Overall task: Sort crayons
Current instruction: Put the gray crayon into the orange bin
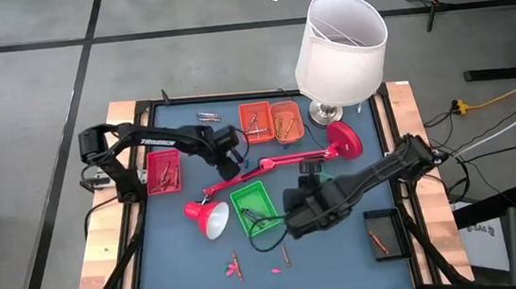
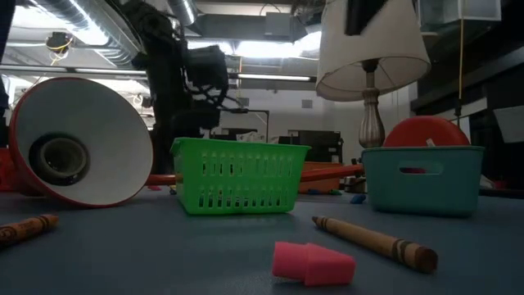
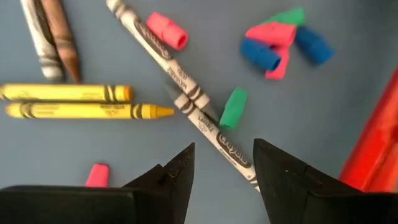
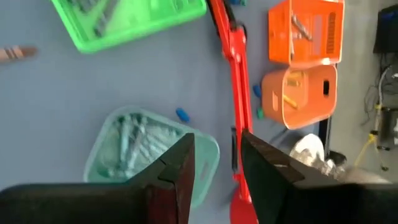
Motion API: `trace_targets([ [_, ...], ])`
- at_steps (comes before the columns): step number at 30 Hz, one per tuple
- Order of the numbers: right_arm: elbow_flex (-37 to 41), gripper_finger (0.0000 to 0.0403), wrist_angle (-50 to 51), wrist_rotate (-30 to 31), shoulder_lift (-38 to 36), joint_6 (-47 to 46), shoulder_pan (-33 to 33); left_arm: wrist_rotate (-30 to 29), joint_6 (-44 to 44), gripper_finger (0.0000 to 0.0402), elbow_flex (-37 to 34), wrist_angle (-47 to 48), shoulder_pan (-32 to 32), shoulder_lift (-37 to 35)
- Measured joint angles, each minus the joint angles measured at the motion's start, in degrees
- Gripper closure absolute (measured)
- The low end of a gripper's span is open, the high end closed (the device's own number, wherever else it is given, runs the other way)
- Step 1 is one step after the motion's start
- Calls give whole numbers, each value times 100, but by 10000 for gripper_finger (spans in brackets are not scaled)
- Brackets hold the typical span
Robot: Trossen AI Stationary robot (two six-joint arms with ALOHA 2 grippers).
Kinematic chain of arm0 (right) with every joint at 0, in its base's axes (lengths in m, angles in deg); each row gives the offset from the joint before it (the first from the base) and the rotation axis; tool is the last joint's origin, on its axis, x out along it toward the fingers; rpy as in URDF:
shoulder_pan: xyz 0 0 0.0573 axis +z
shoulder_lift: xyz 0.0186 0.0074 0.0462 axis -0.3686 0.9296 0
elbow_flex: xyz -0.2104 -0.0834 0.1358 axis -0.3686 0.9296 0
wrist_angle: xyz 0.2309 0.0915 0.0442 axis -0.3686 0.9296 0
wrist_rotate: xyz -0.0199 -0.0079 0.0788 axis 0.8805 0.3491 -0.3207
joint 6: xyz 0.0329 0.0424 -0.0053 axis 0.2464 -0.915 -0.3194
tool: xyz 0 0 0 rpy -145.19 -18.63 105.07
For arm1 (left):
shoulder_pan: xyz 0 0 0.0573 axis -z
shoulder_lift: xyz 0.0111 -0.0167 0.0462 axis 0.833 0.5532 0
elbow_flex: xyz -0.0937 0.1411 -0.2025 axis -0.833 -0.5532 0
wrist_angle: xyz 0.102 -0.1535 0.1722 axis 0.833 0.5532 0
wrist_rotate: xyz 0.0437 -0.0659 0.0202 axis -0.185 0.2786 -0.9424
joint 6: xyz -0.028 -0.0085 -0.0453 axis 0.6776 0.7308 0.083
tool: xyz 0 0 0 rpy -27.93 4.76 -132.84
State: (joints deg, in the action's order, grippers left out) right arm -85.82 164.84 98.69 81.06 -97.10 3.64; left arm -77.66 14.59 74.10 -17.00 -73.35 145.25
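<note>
Left gripper [image 3: 222, 165] hovers over the blue mat [image 1: 344, 250] near the far-centre, just beside the red desk lamp arm [image 1: 269, 162]. Fingers are apart, nothing between them. Directly under it: a white/grey crayon [image 3: 180, 87] lying diagonally, blunt end running between the fingertips in the wrist view. Beside that, two yellow crayons [image 3: 81, 102] lie parallel and touching, plus a grey and a brown crayon [image 3: 62, 40] side by side. Loose pink, blue and green eraser caps [image 3: 283, 40] are scattered around them.

Right gripper [image 4: 217, 158] sits above the teal tray [image 4: 149, 155], which holds a pile of teal crayons. Fingers are apart, empty.

Trays: green basket [image 1: 251, 205] mid-table with grey crayons in it, two orange trays [image 1: 270, 122] at the far edge with a few crayons each, red tray [image 1: 163, 171] on the left with red crayons, black tray [image 1: 383, 232] on the right with one orange crayon.

Unsorted: a few crayons [image 1: 236, 265] and a pink cap on the near mat; low view shows a brown crayon [image 2: 377, 242] and a pink eraser cap [image 2: 313, 264] close to the camera. White-shaded table lamp [image 1: 339, 47] stands at the far right.
</note>
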Motion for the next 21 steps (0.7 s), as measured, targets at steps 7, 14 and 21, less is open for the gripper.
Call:
trace_targets([
  [7,1760,276,-147,-15,-1000,-765,-19,0,56,255,2,-65,12,375],
  [14,3630,276,-1505,-254,-2454,-1062,-14,-34,188,266,21,-42,18,487],
  [21,5549,276,-3971,-338,-4165,-761,-16,-21,200,315,17,-17,16,496],
])
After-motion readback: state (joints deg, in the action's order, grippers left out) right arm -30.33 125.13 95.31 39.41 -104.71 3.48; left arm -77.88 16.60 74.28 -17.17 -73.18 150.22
